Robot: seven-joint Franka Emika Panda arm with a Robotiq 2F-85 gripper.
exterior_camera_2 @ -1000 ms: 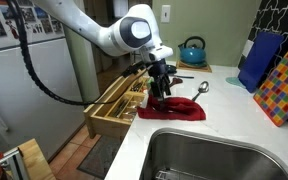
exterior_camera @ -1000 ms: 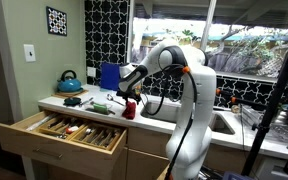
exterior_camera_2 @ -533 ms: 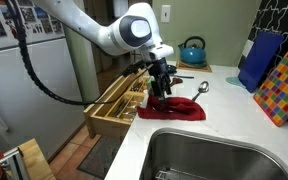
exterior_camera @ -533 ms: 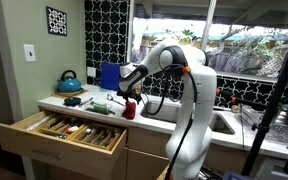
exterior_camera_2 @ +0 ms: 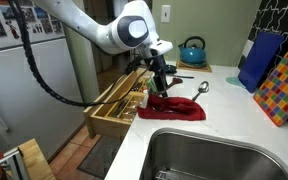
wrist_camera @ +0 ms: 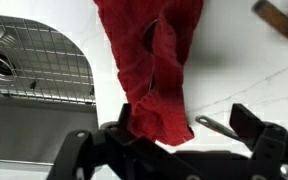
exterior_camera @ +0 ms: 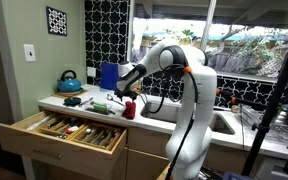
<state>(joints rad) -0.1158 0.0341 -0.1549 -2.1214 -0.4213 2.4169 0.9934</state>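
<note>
Gripper (exterior_camera_2: 160, 88): jaws spread wide, holding nothing, poised over the red cloth (exterior_camera_2: 174, 108).
Countertop (exterior_camera_2: 234, 115): white, carries the cloth.
Sink (exterior_camera_2: 214, 155): steel, just beside the cloth.
Drawer (exterior_camera_2: 117, 100): pulled open, utensils inside.
Red cloth: crumpled, lying between sink and drawer.
Kettle (exterior_camera_2: 192, 50): blue, at the back.
Spoon (exterior_camera_2: 198, 89): just behind the cloth.

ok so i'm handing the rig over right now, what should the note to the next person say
tool: open, holding nothing, hanging just above the red cloth.
things: the red cloth lies crumpled on the counter beside the sink. A spoon lies just past it. The drawer stands open with utensils inside.
done: nothing gripped or lifted.
left: cloth and spoon both on the counter, drawer open.
</note>
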